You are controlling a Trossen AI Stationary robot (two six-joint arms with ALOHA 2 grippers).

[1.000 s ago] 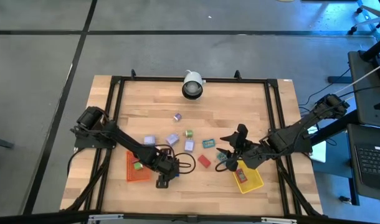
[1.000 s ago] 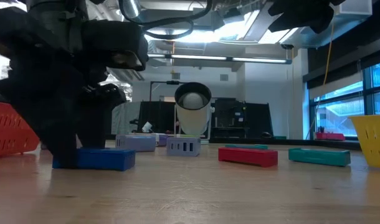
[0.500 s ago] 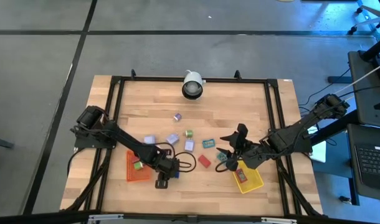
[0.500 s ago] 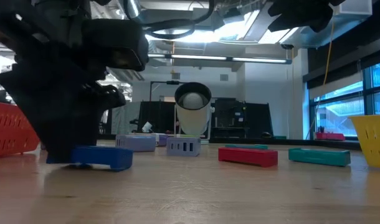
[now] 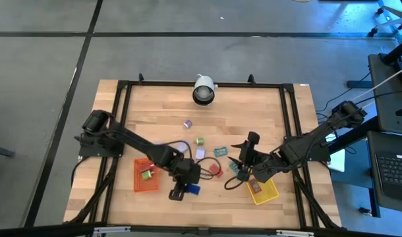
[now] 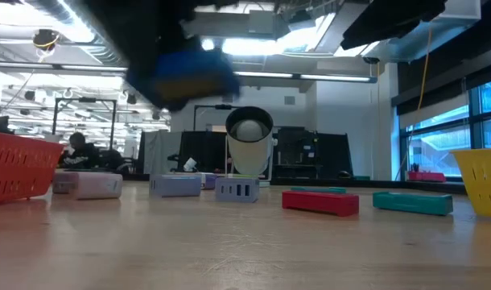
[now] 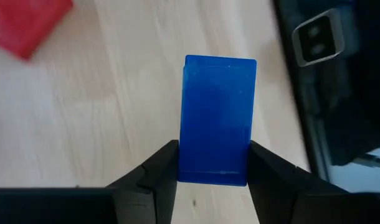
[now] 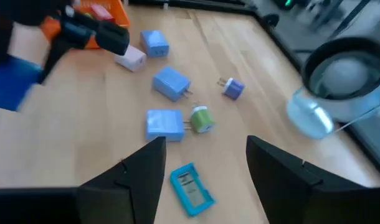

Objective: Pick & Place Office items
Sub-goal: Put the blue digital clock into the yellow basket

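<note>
Over on the left, the orange tray (image 5: 144, 176) is sitting near the table's front edge with a green piece (image 5: 146, 174) lying in it. Just to its right, the left gripper (image 7: 213, 180) is pinching a blue block (image 7: 216, 118) by its long sides, and in the low view the blue block (image 6: 181, 68) is hanging well above the wood. A red piece (image 6: 320, 200) is lying flat near the middle of the table, and a teal piece (image 6: 412, 202) is lying to its right. Behind them, lilac and blue pieces (image 8: 171, 83) are lying scattered, with a small green one (image 8: 201, 117) just beside them. Further right, the right gripper (image 8: 205, 163) is hovering with its two fingers spread apart and nothing between them, near a teal piece (image 8: 191, 186) on the wood. The yellow tray (image 5: 262, 191) is resting at the far right, below that arm.
</note>
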